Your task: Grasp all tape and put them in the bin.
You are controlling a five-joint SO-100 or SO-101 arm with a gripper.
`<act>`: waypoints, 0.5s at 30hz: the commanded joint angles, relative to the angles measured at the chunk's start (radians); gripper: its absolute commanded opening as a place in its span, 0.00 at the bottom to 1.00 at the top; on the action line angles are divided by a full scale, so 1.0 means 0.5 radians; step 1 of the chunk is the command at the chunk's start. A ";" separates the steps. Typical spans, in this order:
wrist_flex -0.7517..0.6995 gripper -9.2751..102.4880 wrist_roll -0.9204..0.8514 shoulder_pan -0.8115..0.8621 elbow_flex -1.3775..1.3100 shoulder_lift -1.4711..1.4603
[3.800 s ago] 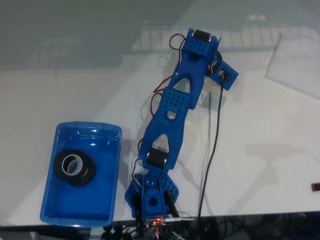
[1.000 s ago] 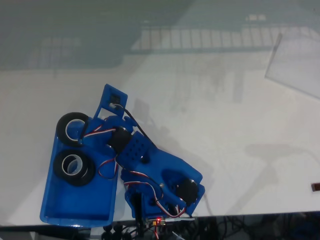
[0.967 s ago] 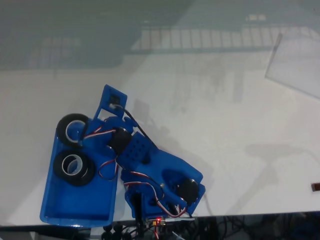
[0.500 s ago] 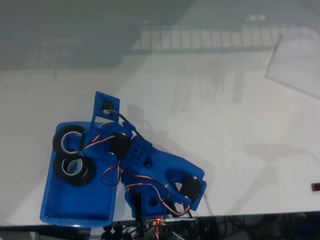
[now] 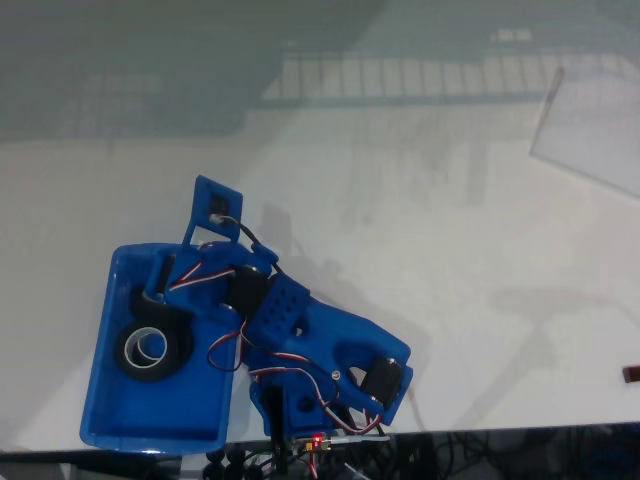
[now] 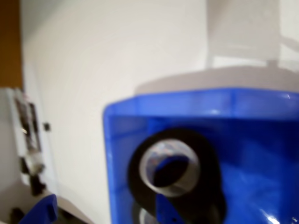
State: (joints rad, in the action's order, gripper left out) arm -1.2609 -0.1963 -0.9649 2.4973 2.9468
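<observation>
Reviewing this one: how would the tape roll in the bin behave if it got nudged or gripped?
The tape roll is a thick black ring on a whitish core, so it is probably stiff and unlikely to squash. It seems to lie flat in the bin, so a nudge would likely slide it across the glossy floor. Stood on edge, it would probably roll.

arm (image 5: 300,320): bright blue printed plastic, grid of small holes on one link | black servo blocks (image 5: 383,377) | red, white and black wires looping between joints | red LED (image 5: 318,438) lit at base, 6 o'clock | camera bracket (image 5: 212,210) at 11 o'clock
</observation>
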 commanded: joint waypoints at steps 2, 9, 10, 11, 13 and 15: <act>0.218 0.34 0.028 0.215 -0.040 0.021; 0.773 0.34 0.166 0.887 -0.028 -0.006; 0.834 0.34 0.193 0.988 -0.012 0.003; 0.908 0.34 0.221 1.095 0.012 0.012; 1.071 0.33 0.273 1.304 0.110 0.049; 1.239 0.33 0.319 1.485 0.255 0.095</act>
State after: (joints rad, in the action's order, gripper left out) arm -0.7455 -0.0598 -0.3375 2.5802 2.9698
